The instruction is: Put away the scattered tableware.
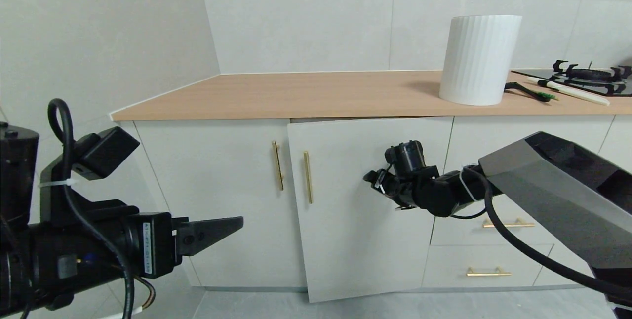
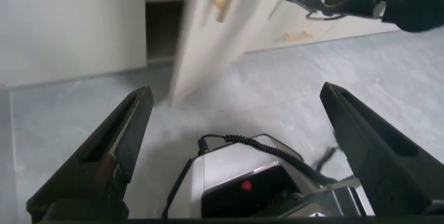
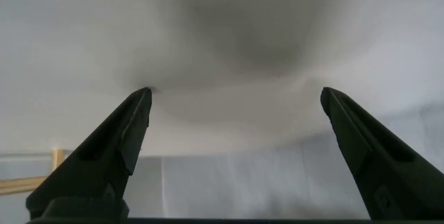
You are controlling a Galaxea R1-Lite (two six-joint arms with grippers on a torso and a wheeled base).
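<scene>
While the white cabinet door (image 1: pixel 355 250) with its brass bar handle stands ajar, the right gripper (image 1: pixel 371 179) sits spread just before its face; the left gripper (image 2: pixel 236 96) hangs low, likewise spread.

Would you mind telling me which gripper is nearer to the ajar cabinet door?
Right. The right gripper is close before the cabinet door; the left gripper is low, well off to its left.
</scene>
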